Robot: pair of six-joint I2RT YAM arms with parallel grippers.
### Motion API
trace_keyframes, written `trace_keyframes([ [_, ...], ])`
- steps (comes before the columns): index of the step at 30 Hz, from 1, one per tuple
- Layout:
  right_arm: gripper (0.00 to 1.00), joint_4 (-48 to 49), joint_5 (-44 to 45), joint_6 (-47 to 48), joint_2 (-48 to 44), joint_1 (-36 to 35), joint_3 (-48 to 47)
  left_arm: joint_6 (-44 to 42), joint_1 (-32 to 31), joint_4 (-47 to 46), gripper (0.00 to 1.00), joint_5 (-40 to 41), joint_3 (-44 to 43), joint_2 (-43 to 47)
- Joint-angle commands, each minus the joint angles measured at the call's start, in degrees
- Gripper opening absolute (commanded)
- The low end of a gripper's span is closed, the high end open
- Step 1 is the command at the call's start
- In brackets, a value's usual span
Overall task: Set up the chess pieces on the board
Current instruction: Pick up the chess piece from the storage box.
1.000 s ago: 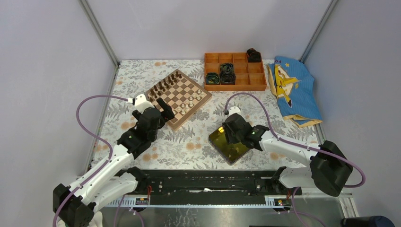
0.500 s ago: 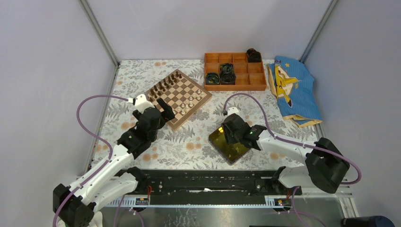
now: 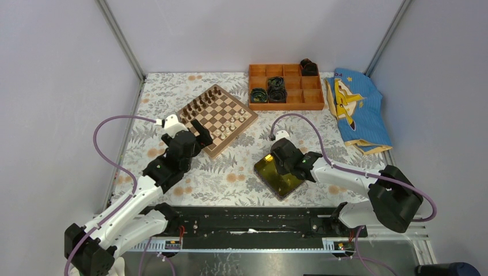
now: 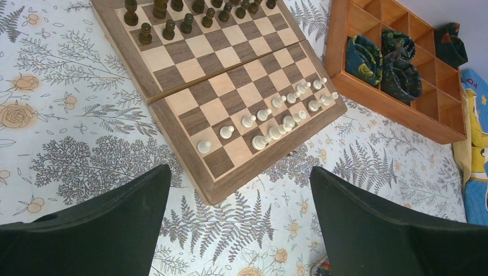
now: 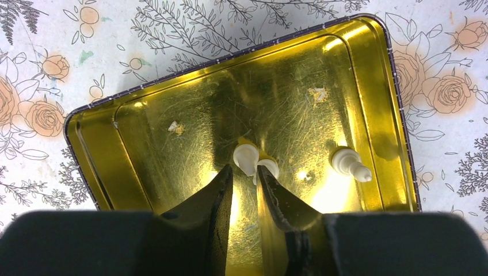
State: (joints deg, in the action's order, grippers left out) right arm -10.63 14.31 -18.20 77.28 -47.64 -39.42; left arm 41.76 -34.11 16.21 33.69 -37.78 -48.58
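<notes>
The board [image 3: 216, 118] lies at the back left of the table, and the left wrist view shows its near corner [image 4: 213, 187]. Several white chess pieces [image 4: 270, 118] stand along its near rows and dark ones [image 4: 172, 23] on the far side. My left gripper [image 4: 239, 215] hovers wide open and empty over the cloth, just short of that corner. My right gripper [image 5: 244, 172] is down in the yellow tray [image 5: 92, 149]. Its jaws stand a narrow gap apart, the tips on either side of a lying white piece [image 5: 247, 158]. Another white piece [image 5: 351, 164] lies to its right.
An orange compartment box [image 3: 286, 86] holding dark rolled items stands at the back, close to the board's right corner. A blue printed cloth [image 3: 357, 109] lies at the back right. The tray [image 3: 279, 172] sits near the front middle on the floral tablecloth.
My right gripper's jaws have narrowed around the white piece in the tray, and the right arm has shifted slightly left. The left arm has not moved.
</notes>
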Motion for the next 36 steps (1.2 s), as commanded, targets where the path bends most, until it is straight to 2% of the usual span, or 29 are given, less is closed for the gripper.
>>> trace_keyframes([
  [1,0.28,1.38,0.86,0.51,0.45,-0.08,0.01,0.43,-0.26,-2.3,0.99,0.43,0.36,0.59],
  [7,0.27,1.48,0.55,0.59,1.47,0.02,-0.04,0.43,-0.26,-2.32,0.99,0.38,0.6,0.7],
  [14,0.37,0.86,1.29,0.56,0.51,0.01,-0.35,0.52,-0.26,-2.3,0.99,0.43,0.77,1.0],
  [20,0.36,0.87,0.27,0.69,1.29,0.04,-0.44,0.69,-0.26,-2.32,0.99,0.33,0.9,1.06],
  [36,0.13,-0.42,-0.34,0.48,2.19,0.07,-0.75,0.78,-0.26,-2.31,0.99,0.38,0.95,1.03],
])
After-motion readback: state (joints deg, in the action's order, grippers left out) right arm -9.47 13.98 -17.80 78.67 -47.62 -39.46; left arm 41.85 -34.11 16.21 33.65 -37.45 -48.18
